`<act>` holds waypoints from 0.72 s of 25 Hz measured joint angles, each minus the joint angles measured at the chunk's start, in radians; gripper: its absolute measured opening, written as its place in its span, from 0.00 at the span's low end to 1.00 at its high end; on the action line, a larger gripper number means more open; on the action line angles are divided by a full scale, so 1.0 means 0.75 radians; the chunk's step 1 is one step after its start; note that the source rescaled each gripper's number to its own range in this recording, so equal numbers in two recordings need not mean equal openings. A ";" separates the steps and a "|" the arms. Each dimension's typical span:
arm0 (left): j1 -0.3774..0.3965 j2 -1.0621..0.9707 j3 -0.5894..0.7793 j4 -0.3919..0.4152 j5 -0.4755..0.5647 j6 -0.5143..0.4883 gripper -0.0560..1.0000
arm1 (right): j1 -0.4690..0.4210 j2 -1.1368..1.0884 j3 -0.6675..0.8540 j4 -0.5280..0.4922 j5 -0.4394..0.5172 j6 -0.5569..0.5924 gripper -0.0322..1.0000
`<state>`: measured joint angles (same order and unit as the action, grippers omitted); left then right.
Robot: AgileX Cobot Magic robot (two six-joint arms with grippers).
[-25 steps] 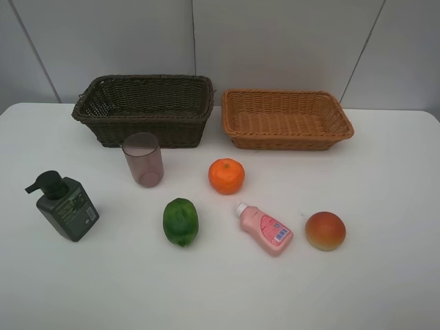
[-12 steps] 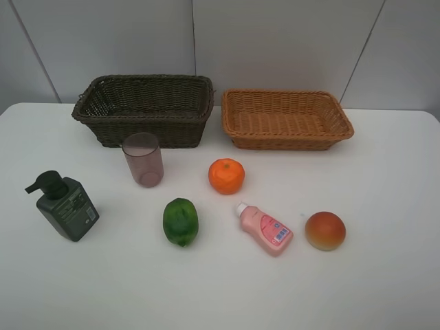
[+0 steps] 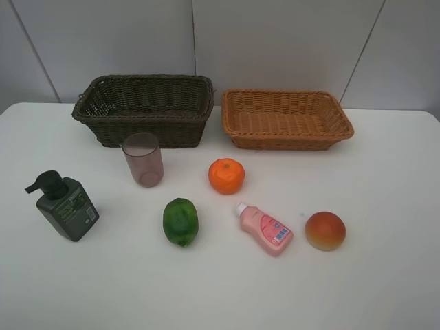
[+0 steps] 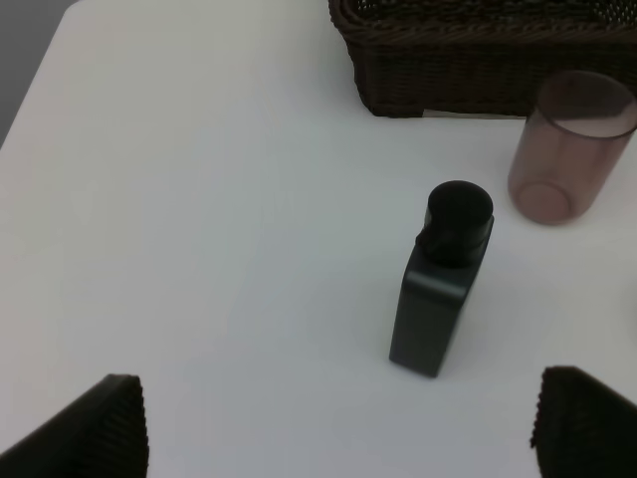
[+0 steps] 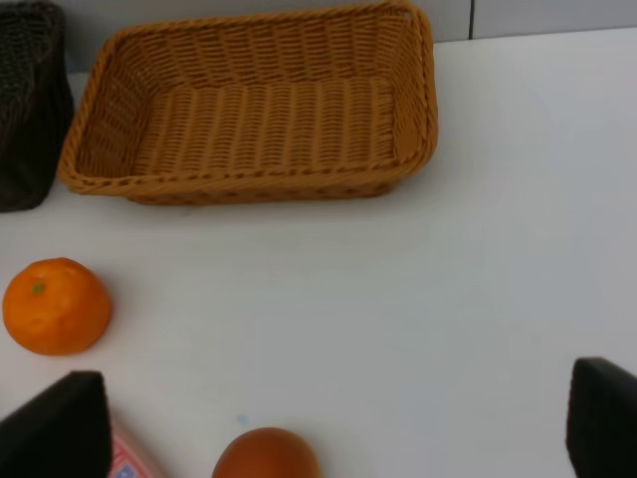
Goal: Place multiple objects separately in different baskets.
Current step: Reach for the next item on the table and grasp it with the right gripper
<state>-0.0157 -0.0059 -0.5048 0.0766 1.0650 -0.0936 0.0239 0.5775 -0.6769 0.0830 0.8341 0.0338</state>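
Note:
A dark brown basket (image 3: 144, 110) and a tan basket (image 3: 285, 118) stand empty at the back of the white table. In front lie a mauve cup (image 3: 144, 159), an orange (image 3: 226, 176), a green fruit (image 3: 180, 221), a pink bottle (image 3: 265, 229), a red-yellow fruit (image 3: 325, 230) and a dark green pump bottle (image 3: 63, 205). Neither arm shows in the exterior high view. My left gripper (image 4: 338, 423) is open above the table, short of the pump bottle (image 4: 440, 279) and cup (image 4: 570, 147). My right gripper (image 5: 328, 428) is open, above the red-yellow fruit (image 5: 266, 454), with the orange (image 5: 56, 306) and tan basket (image 5: 249, 110) beyond.
The white table (image 3: 385, 179) has bare surface at the right and along the front edge. A grey panelled wall (image 3: 275, 41) rises behind the baskets. The dark basket's corner (image 5: 25, 100) shows beside the tan one in the right wrist view.

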 joint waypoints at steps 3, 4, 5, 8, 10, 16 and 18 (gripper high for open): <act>0.000 0.000 0.000 0.000 0.000 0.000 1.00 | 0.025 0.179 -0.057 0.007 -0.026 0.000 1.00; 0.000 0.000 0.000 0.000 0.000 0.000 1.00 | 0.055 0.229 -0.082 0.007 -0.029 0.000 1.00; 0.000 0.000 0.000 0.000 0.000 0.000 1.00 | 0.088 0.286 -0.110 0.007 -0.036 0.000 1.00; 0.000 0.000 0.000 0.000 0.000 0.000 1.00 | 0.239 0.441 -0.199 0.007 -0.063 0.000 1.00; 0.000 0.000 0.000 0.000 0.000 0.000 1.00 | 0.355 0.549 -0.267 0.007 -0.070 0.001 1.00; 0.000 0.000 0.000 0.000 0.000 0.000 1.00 | 0.625 0.878 -0.500 -0.004 -0.075 0.002 1.00; 0.000 0.000 0.000 0.000 0.000 0.000 1.00 | 0.700 0.984 -0.589 -0.009 -0.075 0.004 1.00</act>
<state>-0.0157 -0.0059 -0.5048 0.0766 1.0650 -0.0936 0.5489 1.3153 -1.1186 0.0766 0.7776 0.0367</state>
